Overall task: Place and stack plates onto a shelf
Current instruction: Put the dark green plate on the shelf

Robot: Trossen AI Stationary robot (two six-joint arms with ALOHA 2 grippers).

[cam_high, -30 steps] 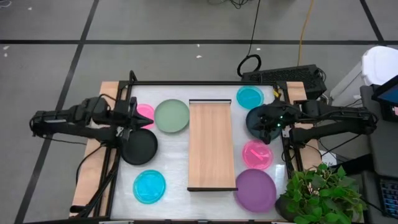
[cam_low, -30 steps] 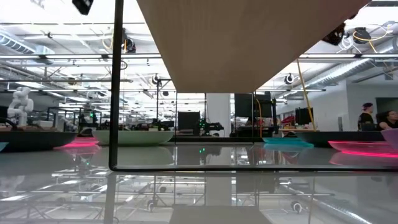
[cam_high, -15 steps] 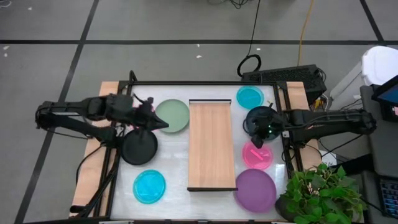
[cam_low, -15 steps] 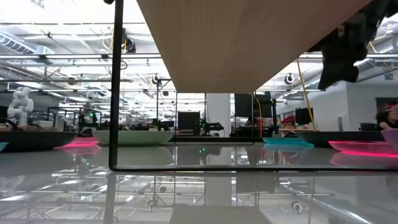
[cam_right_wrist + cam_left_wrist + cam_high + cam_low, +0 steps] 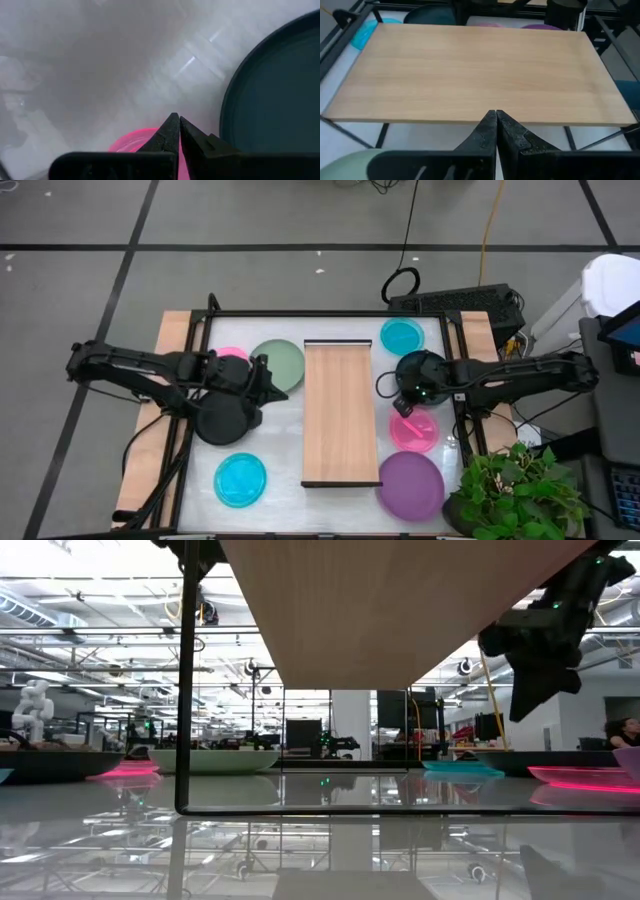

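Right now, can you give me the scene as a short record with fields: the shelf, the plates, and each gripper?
shelf: light-wood shelf in the table's middle, nothing on it
plates left of shelf: pink plate, green plate, black plate, blue plate
plates right of shelf: blue plate, dark plate, pink plate, purple plate
left gripper: shut, empty, over the green plate's edge
right gripper: shut, empty, near the pink plate

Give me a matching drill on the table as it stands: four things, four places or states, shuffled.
1. green plate
2. purple plate
3. shelf
4. left gripper

a. shut, empty
b. middle of the table
c. left arm's side of the shelf
d. right arm's side of the shelf

Pairs: 1-c, 2-d, 3-b, 4-a
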